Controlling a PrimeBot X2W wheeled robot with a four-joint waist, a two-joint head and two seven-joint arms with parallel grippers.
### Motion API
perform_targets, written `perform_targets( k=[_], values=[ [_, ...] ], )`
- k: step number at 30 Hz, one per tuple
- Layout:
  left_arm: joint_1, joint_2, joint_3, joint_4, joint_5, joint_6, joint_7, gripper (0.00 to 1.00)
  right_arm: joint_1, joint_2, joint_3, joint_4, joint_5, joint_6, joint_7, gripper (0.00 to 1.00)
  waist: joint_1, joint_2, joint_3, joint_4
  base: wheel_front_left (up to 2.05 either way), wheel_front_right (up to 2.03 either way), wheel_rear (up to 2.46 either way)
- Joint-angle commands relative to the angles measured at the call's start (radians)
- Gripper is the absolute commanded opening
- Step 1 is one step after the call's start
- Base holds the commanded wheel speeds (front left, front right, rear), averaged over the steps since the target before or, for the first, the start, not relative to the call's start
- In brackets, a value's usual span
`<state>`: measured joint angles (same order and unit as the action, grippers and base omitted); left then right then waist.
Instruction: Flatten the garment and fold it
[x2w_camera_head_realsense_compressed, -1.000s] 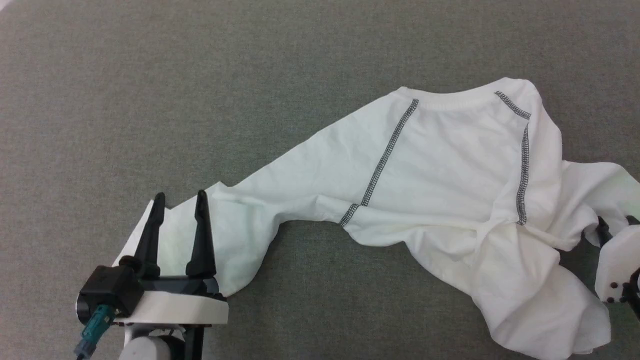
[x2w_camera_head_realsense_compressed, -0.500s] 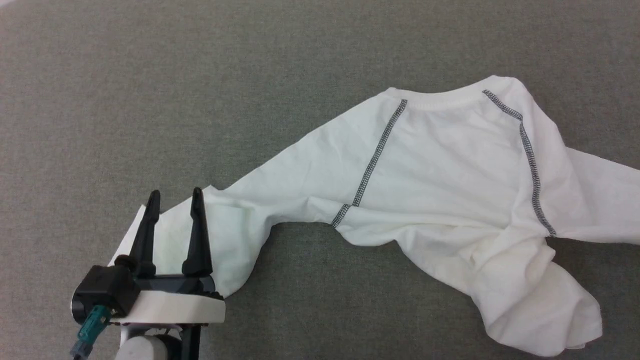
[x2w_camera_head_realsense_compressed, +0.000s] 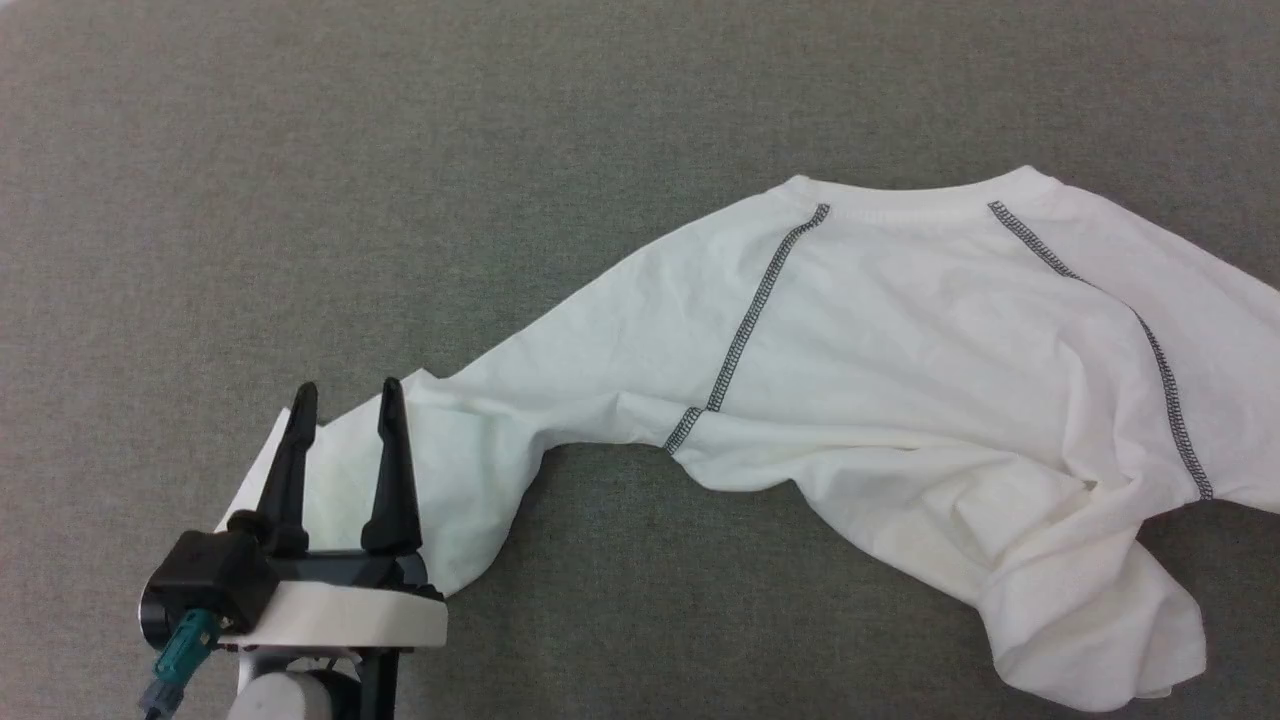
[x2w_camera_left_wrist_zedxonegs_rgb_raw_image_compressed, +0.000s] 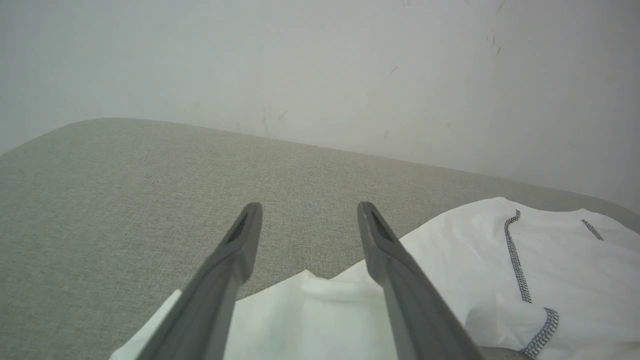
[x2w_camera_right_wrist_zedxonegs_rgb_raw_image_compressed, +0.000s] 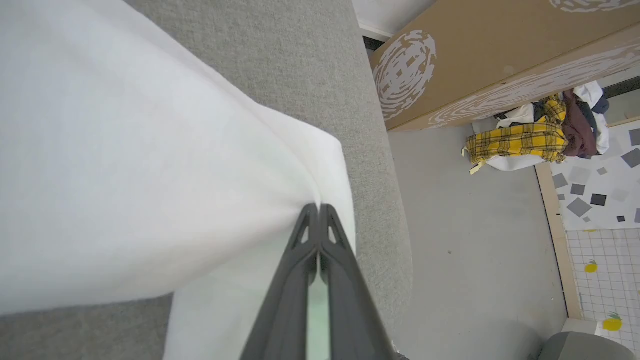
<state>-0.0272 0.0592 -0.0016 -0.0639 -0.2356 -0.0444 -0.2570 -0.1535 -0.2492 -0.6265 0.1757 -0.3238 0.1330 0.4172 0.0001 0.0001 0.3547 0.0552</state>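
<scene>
Grey worktop (x2w_camera_head_realsense_compressed: 400, 150): shirt (x2w_camera_head_realsense_compressed: 900, 340) sprawls from near-left corner to right edge, hem bunched near-right. R gripper (x2w_camera_right_wrist_zedxonegs_rgb_raw_image_compressed: 315, 207) clenched on sleeve cloth by the right edge. L gripper (x2w_camera_head_realsense_compressed: 348, 390) released over the other sleeve end, contact unclear. Best imo: pull low & outward, stop short of the edge. The far sleeve's unpinned, so the shirt may drag. Beyond the edge: box (x2w_camera_right_wrist_zedxonegs_rgb_raw_image_compressed: 475, 55), clothes pile (x2w_camera_right_wrist_zedxonegs_rgb_raw_image_compressed: 540, 140). Neither looks in the way.

The garment (x2w_camera_head_realsense_compressed: 900, 380) runs off the head view's right edge, one sleeve cut off. The left pincer (x2w_camera_head_realsense_compressed: 348, 392) covers part of the other sleeve's end. The right pincer (x2w_camera_right_wrist_zedxonegs_rgb_raw_image_compressed: 318, 207) hides the fold it pinches; the clothes heap (x2w_camera_right_wrist_zedxonegs_rgb_raw_image_compressed: 530, 142) beyond is too small to sort
</scene>
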Motion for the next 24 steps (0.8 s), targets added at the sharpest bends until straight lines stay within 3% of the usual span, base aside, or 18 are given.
perform_targets(
  k=[1,2,3,4,5,9,17,24],
  values=[
    [-0.011,0.004,0.000,0.002,0.005,-0.003,-0.005,1.00,-0.018,0.008,-0.004,0.009,-0.004,-0.002,-0.009,0.00,-0.0001,-0.0001,-0.005,-0.001,0.00,0.00,0.00],
    [-0.009,0.003,-0.003,0.001,0.006,-0.001,-0.005,1.00,-0.026,0.016,-0.005,0.018,-0.005,-0.002,-0.015,0.00,-0.0001,-0.0001,-0.008,-0.001,0.00,0.00,0.00],
    [-0.008,0.003,-0.007,0.001,0.006,0.001,-0.005,1.00,-0.033,0.021,-0.002,0.023,-0.006,-0.002,-0.024,0.20,-0.0001,-0.0001,-0.012,-0.001,0.00,0.00,0.00],
    [-0.006,0.003,-0.009,0.000,0.005,0.003,-0.005,1.00,-0.040,0.026,0.006,0.025,-0.003,-0.002,-0.036,0.66,-0.0001,-0.0001,-0.015,0.000,0.00,0.00,0.00],
    [-0.005,0.002,-0.010,0.001,0.004,0.004,-0.005,1.00,-0.048,0.032,0.014,0.025,0.003,-0.002,-0.048,1.00,-0.0001,-0.0001,-0.019,0.000,0.00,0.00,0.00],
    [0.005,0.003,-0.012,0.000,0.002,0.007,-0.005,1.00,-0.082,0.074,0.058,-0.024,0.067,-0.002,-0.101,1.00,-0.0001,-0.0001,-0.037,0.000,0.00,0.00,0.00],
    [0.028,0.004,-0.007,-0.023,-0.002,0.012,-0.005,1.00,-0.031,0.185,0.237,-0.289,0.265,-0.002,-0.301,1.00,-0.0001,-0.0001,-0.073,-0.011,0.00,0.00,0.00],
    [0.048,0.000,-0.008,-0.039,-0.006,0.008,-0.005,1.00,0.121,0.198,0.338,-0.387,0.393,-0.002,-0.407,1.00,-0.0001,-0.0001,-0.108,-0.023,0.00,0.00,0.00]
  ],
)
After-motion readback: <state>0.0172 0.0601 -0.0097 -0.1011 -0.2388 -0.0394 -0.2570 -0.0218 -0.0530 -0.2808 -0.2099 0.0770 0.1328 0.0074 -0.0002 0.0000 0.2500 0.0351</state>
